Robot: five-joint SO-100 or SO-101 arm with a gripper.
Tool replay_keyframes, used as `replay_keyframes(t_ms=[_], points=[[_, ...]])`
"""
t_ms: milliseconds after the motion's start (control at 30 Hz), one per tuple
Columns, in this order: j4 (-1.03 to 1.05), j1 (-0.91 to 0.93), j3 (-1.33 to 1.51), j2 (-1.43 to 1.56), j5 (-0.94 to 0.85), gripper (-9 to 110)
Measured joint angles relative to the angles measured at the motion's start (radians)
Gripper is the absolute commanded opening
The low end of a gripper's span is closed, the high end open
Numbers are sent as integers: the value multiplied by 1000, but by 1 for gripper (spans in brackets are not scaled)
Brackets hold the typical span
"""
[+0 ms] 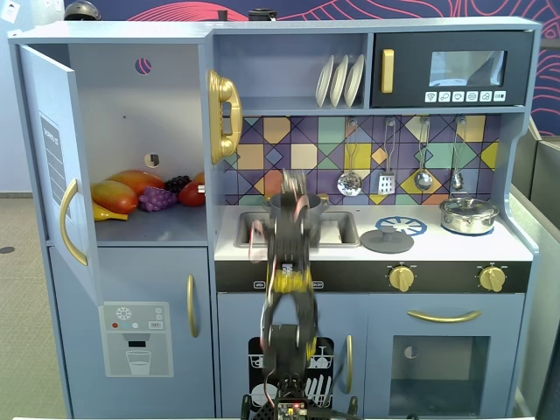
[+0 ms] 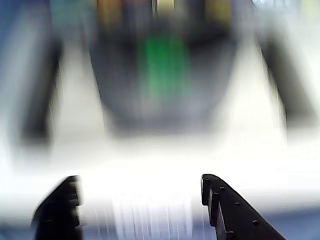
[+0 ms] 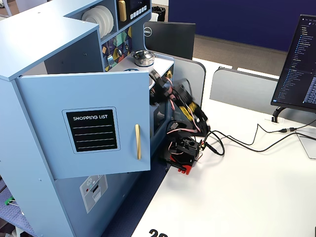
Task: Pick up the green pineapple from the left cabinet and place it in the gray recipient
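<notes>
Far to the left of the gray recipient (image 2: 114, 97), the left cabinet (image 1: 131, 114) stands with its door (image 1: 51, 149) swung wide. Its shelf holds only mangoes (image 1: 118, 194), a banana, a purple grape bunch (image 1: 157, 199), a dark berry cluster and a red fruit (image 1: 192, 192), with no green fruit among them. The green pineapple (image 2: 162, 67) shows in the wrist view as a smeared green patch framed by the recipient's dark round wall, so it most likely sits inside that pot, though the blur hides whether it is upright or tipped. Just in front of the recipient, low in the same view, the tool (image 2: 140, 181) has its two fingers spread apart with nothing between them: it is open and empty. The arm (image 1: 289, 262) rises in front of the recipient and the sink (image 1: 339, 229), and it is smeared in both fixed views, which suggests quick motion. The placing looks done, and the step in hand appears to be getting clear of the recipient. To do that well, the fingers should remain spread, and the tool should lift straight up above the recipient's rim before swinging away, so that no finger catches the rim or a side handle and drags the pot along the worktop (image 1: 437, 252). A slower pace would help. To the right of the recipient, the loose lid (image 1: 387, 241) and the silver lidded pot (image 1: 469, 214) sit well apart from the arm and need no allowance.
</notes>
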Motion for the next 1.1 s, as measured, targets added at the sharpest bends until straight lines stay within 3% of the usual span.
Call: replay_keyframes(t_ms=[167, 467, 800, 1100], points=[[43, 17, 373, 201, 69, 5], [-167, -11, 893, 138, 34, 0], [98, -71, 933, 291, 74, 0], [107, -67, 937, 321, 72, 1]])
